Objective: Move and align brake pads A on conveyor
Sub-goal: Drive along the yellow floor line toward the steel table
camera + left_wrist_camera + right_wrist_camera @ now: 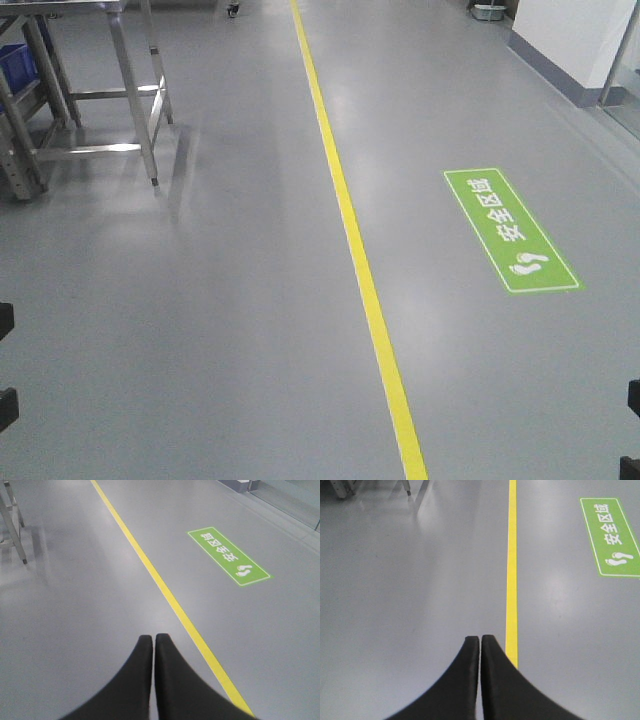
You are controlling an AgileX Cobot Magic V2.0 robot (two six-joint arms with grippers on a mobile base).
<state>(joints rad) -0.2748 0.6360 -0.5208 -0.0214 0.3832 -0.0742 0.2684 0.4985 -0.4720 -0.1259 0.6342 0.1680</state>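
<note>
No brake pads A and no conveyor show in any view; both are out of view. My left gripper (153,637) is shut with nothing between its black fingers, and it hangs over bare grey floor left of a yellow line (165,591). My right gripper (480,638) is likewise shut and empty, its tips just left of the same yellow line (512,570). In the front view only dark bits of the arms show at the left edge (5,395) and the right edge (632,400).
A steel table's legs (135,90) stand at the far left, with a blue bin (15,60) behind them. A yellow floor line (350,230) runs up the aisle. A green floor sign (510,230) lies to its right. A wall base (570,80) borders the far right.
</note>
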